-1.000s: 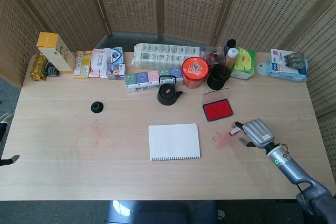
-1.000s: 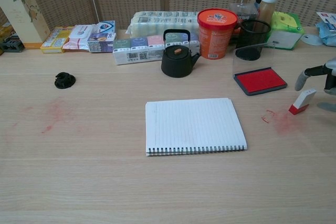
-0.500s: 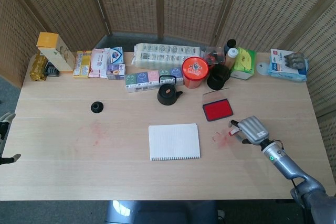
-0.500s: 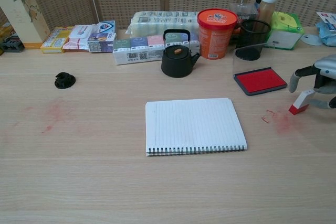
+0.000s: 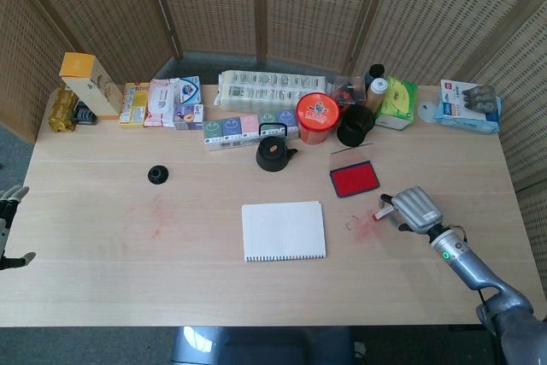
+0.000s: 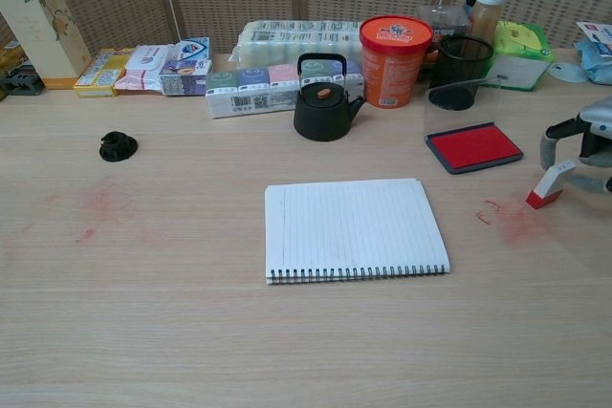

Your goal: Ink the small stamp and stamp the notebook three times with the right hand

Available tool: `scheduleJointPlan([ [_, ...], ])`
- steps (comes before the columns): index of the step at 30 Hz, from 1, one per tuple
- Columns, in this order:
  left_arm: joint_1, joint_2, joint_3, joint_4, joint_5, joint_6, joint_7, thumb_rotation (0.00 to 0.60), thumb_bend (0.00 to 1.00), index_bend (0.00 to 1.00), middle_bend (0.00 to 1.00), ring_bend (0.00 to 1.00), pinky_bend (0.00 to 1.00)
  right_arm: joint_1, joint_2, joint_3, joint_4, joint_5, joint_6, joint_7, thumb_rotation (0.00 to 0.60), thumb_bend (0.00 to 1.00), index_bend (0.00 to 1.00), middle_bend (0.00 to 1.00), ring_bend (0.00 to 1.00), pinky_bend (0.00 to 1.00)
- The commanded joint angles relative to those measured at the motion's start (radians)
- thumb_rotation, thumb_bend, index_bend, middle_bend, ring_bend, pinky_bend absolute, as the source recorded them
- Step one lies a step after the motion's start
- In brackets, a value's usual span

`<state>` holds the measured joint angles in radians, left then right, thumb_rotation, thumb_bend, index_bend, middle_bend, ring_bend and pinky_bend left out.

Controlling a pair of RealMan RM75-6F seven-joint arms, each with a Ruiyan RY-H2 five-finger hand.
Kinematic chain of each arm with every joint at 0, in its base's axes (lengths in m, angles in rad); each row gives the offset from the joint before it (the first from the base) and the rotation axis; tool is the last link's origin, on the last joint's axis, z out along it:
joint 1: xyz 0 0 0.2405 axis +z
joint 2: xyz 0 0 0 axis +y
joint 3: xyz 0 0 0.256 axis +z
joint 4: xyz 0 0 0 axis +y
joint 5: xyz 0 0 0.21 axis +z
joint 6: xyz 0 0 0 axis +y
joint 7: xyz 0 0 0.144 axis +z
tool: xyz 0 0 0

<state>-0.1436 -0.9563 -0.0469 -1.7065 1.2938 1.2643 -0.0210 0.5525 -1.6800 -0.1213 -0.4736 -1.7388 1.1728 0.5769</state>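
Note:
The small stamp [image 6: 548,185] [image 5: 382,210], white with a red base, lies tilted on the table over a red ink smear. My right hand [image 6: 585,143] [image 5: 415,208] hovers at its white end, fingers arched apart on either side of it; no firm grip shows. The red ink pad [image 6: 474,146] [image 5: 355,179] sits with its clear lid raised, just left of and behind the hand. The white lined notebook [image 6: 352,228] [image 5: 284,231] lies unmarked mid-table. My left hand [image 5: 8,211] shows only at the far left edge, fingers spread and holding nothing.
A black kettle [image 6: 323,99], an orange tub [image 6: 395,45] and a black cup [image 6: 463,69] stand behind the notebook and pad. Boxes and packets line the back edge. A small black cap [image 6: 118,146] sits at the left, near red stains.
The right hand shifted slightly over the stamp, and its front finger drew in closer to the white end. The stamp stayed where it was. The left hand stayed at about the same height at the edge.

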Motion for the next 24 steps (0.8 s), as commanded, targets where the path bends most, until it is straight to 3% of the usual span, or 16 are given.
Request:
scheduleJointPlan([
  [1, 0.000, -0.001, 0.000, 0.000, -0.002, 0.001, 0.002, 0.600, 0.00, 0.00, 0.00, 0.00, 0.06, -0.001, -0.003, -0.002, -0.003, 0.003, 0.003, 0.011, 0.600, 0.45, 0.45, 1.00, 1.00, 1.00],
  [24, -0.003, 0.001, 0.000, -0.003, -0.004, -0.004, 0.001, 0.600, 0.00, 0.00, 0.00, 0.00, 0.06, 0.003, -0.033, -0.007, 0.020, 0.028, -0.019, 0.034, 0.600, 0.49, 0.55, 1.00, 1.00, 1.00],
])
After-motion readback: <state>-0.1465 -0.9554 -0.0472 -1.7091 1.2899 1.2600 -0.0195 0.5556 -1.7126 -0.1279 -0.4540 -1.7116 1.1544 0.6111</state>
